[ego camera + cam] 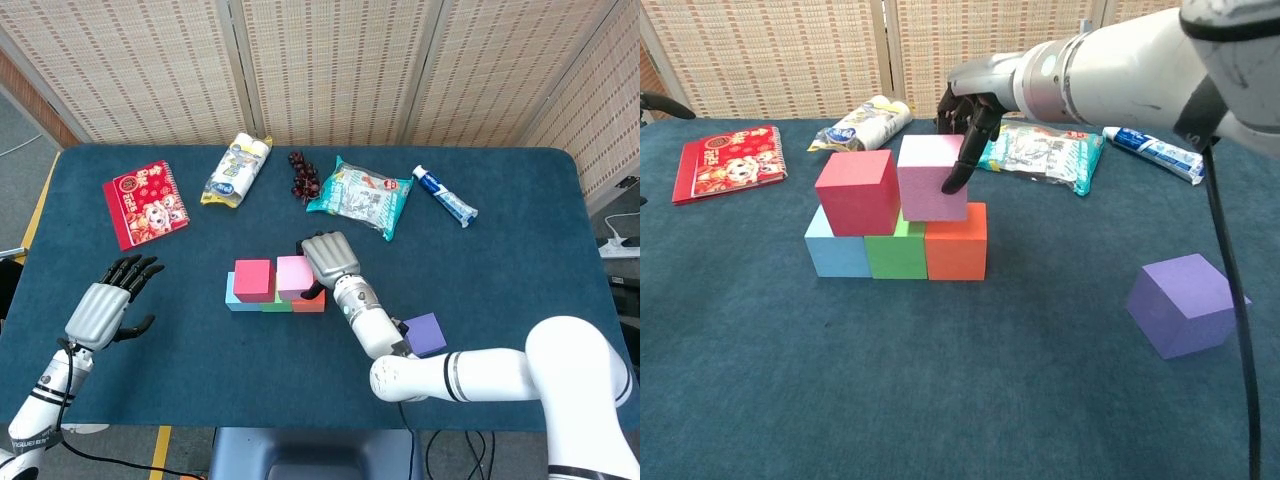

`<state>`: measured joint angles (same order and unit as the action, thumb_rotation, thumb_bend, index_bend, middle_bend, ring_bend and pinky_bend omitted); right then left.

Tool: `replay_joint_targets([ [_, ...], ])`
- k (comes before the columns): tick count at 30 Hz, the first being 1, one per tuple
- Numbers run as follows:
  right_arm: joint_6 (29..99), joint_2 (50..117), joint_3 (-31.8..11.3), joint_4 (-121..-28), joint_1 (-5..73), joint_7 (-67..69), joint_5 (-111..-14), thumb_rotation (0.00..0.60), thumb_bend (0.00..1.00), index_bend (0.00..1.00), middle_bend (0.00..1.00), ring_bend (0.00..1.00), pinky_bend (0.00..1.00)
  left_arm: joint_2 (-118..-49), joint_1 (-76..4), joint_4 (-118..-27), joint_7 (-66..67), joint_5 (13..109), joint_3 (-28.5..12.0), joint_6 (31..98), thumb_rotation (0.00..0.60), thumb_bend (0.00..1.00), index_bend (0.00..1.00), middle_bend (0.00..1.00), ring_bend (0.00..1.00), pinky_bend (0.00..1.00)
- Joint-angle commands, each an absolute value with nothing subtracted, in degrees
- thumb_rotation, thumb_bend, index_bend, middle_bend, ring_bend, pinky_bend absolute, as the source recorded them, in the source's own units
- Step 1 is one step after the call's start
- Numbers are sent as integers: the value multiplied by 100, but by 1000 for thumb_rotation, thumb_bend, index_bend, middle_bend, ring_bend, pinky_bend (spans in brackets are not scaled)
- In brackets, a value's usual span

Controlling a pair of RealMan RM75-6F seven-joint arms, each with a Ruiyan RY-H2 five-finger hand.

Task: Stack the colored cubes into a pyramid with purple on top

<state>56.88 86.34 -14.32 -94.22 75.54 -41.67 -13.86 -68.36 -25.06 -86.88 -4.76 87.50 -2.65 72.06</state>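
Far off to my left, about midway between the table's (120,300) front and back edges, my left hand (105,305) hovers with its fingers spread and nothing in it; the red booklet (145,202) lies beyond it. To the left of my right hand stands the row of blocks: light blue block (836,253), green block (897,253) and orange block (957,242) side by side, touching. The red block (858,190) sits on top, over the blue and green ones. Just beside it hovers the pink block (930,176), just over the green and orange blocks, and my right hand (328,258) grips it, dark fingers (958,160) wrapped down its right face. Behind my right hand lie a white packet (237,170), a bunch of dark grapes (303,173), a teal snack bag (361,194) and a toothpaste tube (445,196). To the right of that hand and nearer to me, the purple block (1186,303) sits alone on the table, well apart from the stack, turned at an angle.
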Motion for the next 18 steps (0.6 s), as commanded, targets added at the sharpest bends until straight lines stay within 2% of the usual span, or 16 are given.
replay_joint_targets([
  [1, 5725, 8706, -1448, -9353, 7595, -4221, -1321, 600, 232, 568, 467, 349, 393, -6850, -2498, -8669, -512, 8768, -260, 7208, 600, 343, 131, 64, 26, 101],
  [18, 5845, 8939, -1523, -9241, 7674, -4429, -1120, 600, 232, 548, 467, 349, 372, -6911, -2463, -8534, -688, 8799, -255, 7201, 600, 344, 125, 59, 25, 101],
])
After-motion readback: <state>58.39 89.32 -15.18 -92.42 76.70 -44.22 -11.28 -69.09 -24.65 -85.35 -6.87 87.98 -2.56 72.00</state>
